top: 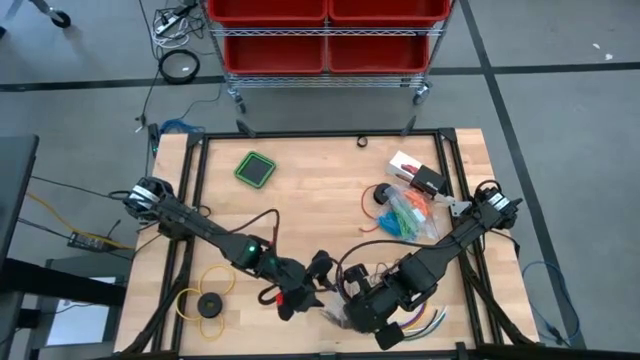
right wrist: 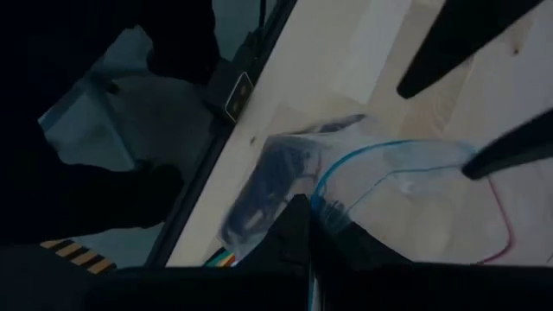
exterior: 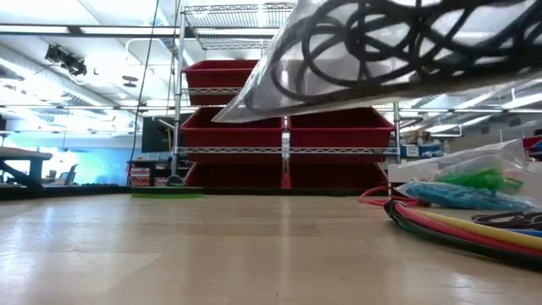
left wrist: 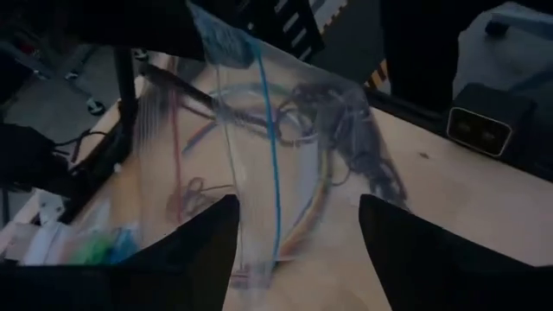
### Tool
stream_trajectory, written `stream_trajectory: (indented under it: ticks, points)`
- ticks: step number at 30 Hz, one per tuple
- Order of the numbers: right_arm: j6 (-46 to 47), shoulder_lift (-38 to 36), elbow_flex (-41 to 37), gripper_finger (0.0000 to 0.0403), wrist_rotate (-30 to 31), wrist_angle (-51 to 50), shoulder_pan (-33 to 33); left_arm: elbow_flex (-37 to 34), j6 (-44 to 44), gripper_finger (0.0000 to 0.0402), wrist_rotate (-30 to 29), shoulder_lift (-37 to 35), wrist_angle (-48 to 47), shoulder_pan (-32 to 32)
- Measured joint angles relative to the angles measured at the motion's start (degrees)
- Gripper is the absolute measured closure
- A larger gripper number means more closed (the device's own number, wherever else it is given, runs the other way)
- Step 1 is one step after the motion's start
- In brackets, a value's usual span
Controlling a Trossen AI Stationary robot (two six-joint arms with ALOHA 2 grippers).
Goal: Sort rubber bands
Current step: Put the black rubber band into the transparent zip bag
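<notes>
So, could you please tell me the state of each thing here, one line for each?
clear zip bag: lifted off the table, holding dark rubber bands
right gripper: shut on the bag's edge
left gripper: open, facing the bag
bags of blue and green bands: lying on the table

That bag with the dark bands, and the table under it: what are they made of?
The bag looks like thin clear glossy plastic film: the dark rubber bands show through, and a blue zip strip runs along it. The table looks like pale matte wood, in planks.
</notes>
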Motion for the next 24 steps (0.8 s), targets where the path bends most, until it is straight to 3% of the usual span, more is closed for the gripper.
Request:
stream_trajectory:
  ticks: [5, 13, 24]
  points:
    - [-0.12, 0.00, -0.02, 0.0403, -0.32, 0.18, -0.25, 0.00, 2.96, 0.0163, -1.50, 0.02, -0.02, 0.04]
    - [-0.64, 0.00, -0.02, 0.0403, 0.24, 2.38, -0.27, -0.01, 5.77, 0.0217, -3.45, 0.02, 2.13, 0.51]
    - [-0.06, 0.02, -0.02, 0.0403, 1.47, 2.34, -0.33, 2.39, 9.85, 0.0221, 0.83, 0.40, -7.00, 1.68]
